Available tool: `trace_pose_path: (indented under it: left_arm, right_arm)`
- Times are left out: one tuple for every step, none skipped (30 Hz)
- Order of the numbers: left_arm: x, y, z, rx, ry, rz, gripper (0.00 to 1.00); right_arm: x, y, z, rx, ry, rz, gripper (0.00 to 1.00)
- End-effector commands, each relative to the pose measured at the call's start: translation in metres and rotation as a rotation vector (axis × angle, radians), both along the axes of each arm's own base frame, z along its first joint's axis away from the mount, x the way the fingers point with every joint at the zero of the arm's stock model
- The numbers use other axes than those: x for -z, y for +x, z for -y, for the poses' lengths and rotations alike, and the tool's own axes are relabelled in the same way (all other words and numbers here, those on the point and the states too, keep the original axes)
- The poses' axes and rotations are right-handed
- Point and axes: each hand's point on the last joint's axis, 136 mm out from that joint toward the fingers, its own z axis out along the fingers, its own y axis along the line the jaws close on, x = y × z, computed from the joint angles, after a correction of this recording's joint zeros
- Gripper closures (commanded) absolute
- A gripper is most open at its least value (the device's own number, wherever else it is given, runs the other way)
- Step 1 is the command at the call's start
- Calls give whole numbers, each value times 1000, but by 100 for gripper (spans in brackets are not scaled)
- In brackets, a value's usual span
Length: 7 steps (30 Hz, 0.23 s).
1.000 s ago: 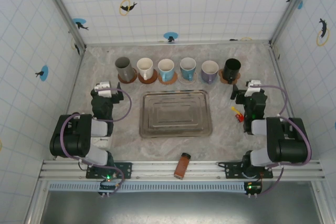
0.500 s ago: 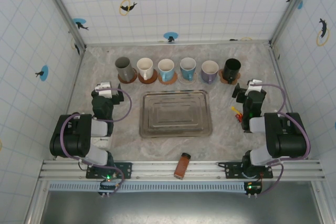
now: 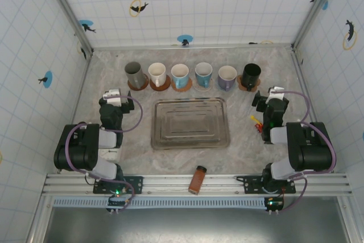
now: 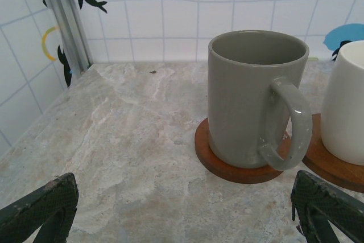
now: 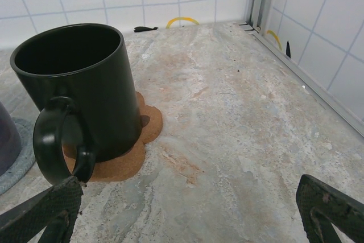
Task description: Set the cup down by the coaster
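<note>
Between the fingers (image 5: 44,211) of the right gripper (image 5: 185,213) there is only bare table (image 5: 244,140). They stand wide apart and hold nothing. Up at ten o'clock from them in the wrist view, the black cup (image 5: 79,89) stands upright on its cork coaster (image 5: 126,155), a little off-centre, with its handle turned toward the camera.

The left gripper (image 4: 182,215) is spread just as wide and is just as empty. The grey cup (image 4: 250,101) on its wooden coaster (image 4: 224,169) sits at one o'clock from it.

Seen from above, the right gripper has swung slightly toward three o'clock over the last second and then stopped. The left arm has not stirred, and no cup has shifted. All six cups line the far side at twelve o'clock from the tray (image 3: 190,124), each on a coaster.

With both grippers drawn back, the placing looks finished and this small swing looks like settling. I see no further move needed.
</note>
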Motion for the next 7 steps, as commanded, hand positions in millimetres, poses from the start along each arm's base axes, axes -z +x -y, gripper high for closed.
trace_pose_path:
  left_arm:
    - [-6, 4, -1, -1, -17, 17, 2]
    - [-5, 4, -1, -3, -17, 16, 2]
    - [-5, 4, -1, -2, -17, 16, 2]
    - [-5, 3, -1, -2, -17, 14, 2]
    - [-5, 4, -1, -3, -17, 16, 2]
    - [-6, 4, -1, -1, -17, 17, 2]
    - [-5, 3, -1, 0, -17, 16, 2]
  right_arm:
    - [-21, 9, 2, 16, 6, 63, 1]
    - [-21, 9, 2, 15, 7, 63, 1]
    - [-21, 9, 2, 14, 7, 64, 1]
    - [-21, 9, 2, 14, 7, 63, 1]
    - [-21, 9, 2, 14, 7, 66, 1]
    - [-21, 9, 2, 14, 7, 65, 1]
    - [-20, 8, 2, 14, 7, 64, 1]
